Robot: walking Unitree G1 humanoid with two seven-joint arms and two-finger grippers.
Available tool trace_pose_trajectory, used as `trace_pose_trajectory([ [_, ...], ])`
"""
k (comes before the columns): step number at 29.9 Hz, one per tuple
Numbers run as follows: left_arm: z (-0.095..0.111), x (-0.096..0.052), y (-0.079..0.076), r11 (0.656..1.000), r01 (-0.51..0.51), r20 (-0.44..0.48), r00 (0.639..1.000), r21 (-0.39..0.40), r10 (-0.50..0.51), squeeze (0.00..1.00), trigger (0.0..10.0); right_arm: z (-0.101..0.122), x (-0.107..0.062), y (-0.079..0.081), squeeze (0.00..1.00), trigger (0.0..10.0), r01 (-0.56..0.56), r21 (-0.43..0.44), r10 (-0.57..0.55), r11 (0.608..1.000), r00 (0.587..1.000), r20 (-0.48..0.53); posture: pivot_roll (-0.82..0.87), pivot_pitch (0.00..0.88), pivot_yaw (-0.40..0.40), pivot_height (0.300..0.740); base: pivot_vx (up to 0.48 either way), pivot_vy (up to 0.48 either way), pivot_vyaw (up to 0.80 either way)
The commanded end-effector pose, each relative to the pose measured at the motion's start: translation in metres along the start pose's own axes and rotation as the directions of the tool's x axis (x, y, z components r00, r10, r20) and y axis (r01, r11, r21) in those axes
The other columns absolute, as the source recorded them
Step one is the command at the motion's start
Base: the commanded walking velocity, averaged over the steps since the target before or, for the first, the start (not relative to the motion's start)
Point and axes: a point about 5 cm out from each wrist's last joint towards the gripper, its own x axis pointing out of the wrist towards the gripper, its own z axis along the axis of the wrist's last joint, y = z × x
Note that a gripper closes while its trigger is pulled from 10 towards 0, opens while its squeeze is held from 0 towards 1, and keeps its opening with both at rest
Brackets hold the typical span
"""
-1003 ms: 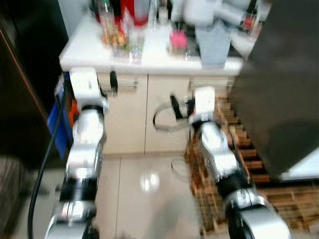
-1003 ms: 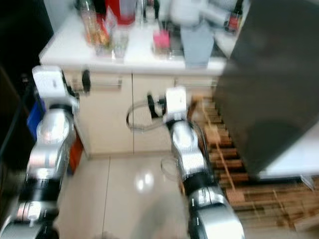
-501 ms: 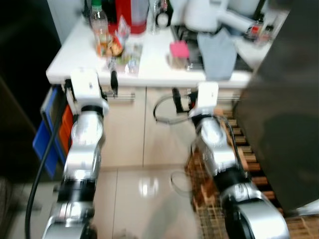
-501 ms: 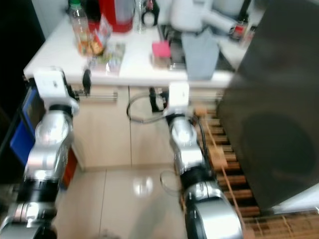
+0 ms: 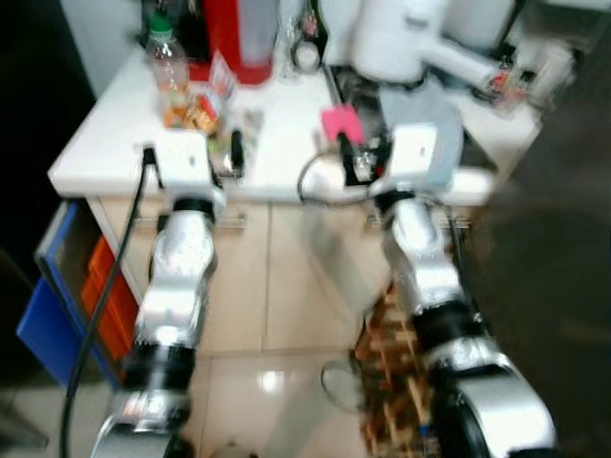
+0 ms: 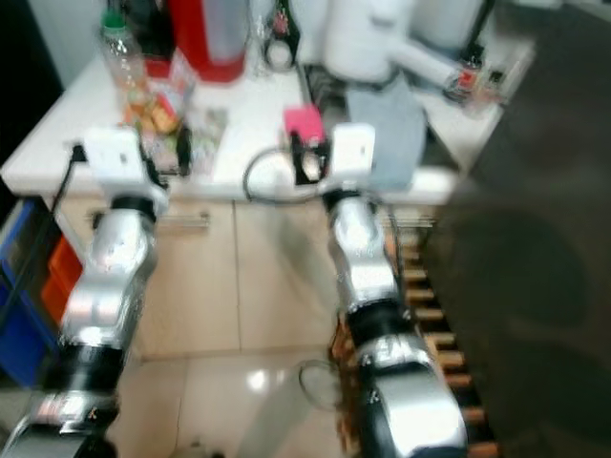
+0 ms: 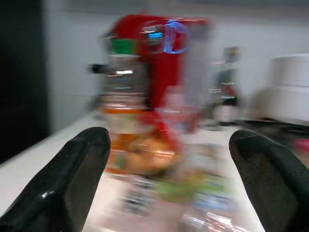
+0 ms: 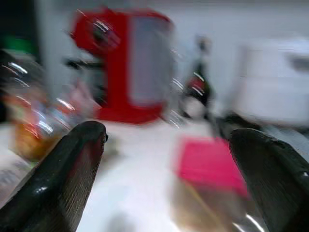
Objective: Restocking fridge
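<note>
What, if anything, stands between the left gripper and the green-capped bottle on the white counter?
Small snack packets do. The left gripper is open and faces the green-capped bottle across white counter, with the small packets in front of the bottle.

A counter (image 5: 115,153) stands before the robot, above cabinet doors (image 5: 305,277). On it, a bottle (image 5: 168,72) stands at the left, a coffee machine (image 5: 239,38) behind it, and a white appliance (image 5: 401,38) to the right. Storage bins (image 5: 57,296) sit lower left.

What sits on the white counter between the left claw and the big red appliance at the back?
In the left wrist view, a clear plastic bottle with a green cap stands between the open left claw and the red appliance, with blurred snack packets at its foot.
</note>
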Motion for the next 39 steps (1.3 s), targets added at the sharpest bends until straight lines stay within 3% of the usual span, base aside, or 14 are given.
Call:
trace_pose_trajectory([
  [1,0.006,-0.001,-0.011,1.000,0.024,0.024,0.999,-0.007,-0.024,0.00,10.0,0.022,0.005,-0.013,0.00,10.0,0.028,-0.002,-0.028,1.000,0.997,0.077,0.06,0.000,-0.062,0.740,0.469,0.000,0.00],
  [7,0.006,-0.001,-0.011,0.999,0.022,0.022,1.000,0.027,-0.023,0.00,10.0,0.032,0.010,-0.015,0.00,10.0,0.055,0.031,-0.058,0.998,0.994,0.094,0.06,0.000,-0.054,0.740,0.460,0.000,0.00],
  [11,0.007,-0.001,-0.009,1.000,0.011,0.033,0.999,0.026,-0.012,0.00,10.0,0.023,0.013,-0.019,0.00,10.0,0.128,0.245,-0.124,0.961,0.992,-0.031,0.06,0.000,-0.050,0.740,0.000,0.000,0.00],
  [13,0.007,-0.001,-0.009,1.000,0.011,0.033,0.999,0.024,-0.012,0.00,10.0,0.024,0.015,-0.018,0.00,10.0,0.128,0.249,-0.123,0.960,0.992,-0.034,0.06,0.000,-0.049,0.740,0.000,0.000,0.00],
  [15,0.008,0.000,-0.010,1.000,0.017,0.035,0.999,0.021,-0.018,0.00,10.0,0.032,0.018,-0.015,0.00,10.0,0.113,0.205,-0.112,0.972,0.994,-0.014,0.06,0.000,-0.048,0.740,0.000,0.000,0.00],
  [21,0.008,-0.001,-0.010,0.999,0.015,0.032,0.999,0.036,-0.016,0.00,10.0,0.031,0.019,-0.009,0.00,10.0,0.103,0.177,-0.099,0.979,0.995,-0.035,0.06,0.000,-0.052,0.740,0.000,0.000,0.00],
  [26,0.007,-0.002,-0.012,0.999,0.030,0.029,0.999,0.030,-0.031,0.00,10.0,0.017,0.018,-0.002,0.00,10.0,0.132,0.100,-0.119,0.986,0.985,-0.127,0.06,0.000,-0.047,0.740,0.000,0.000,0.00],
  [39,0.007,-0.003,-0.013,0.998,0.044,0.031,0.998,0.038,-0.045,0.00,10.0,-0.007,0.021,0.007,0.00,10.0,0.136,0.028,-0.125,0.990,0.958,-0.259,0.08,0.000,-0.056,0.740,0.000,0.000,0.00],
])
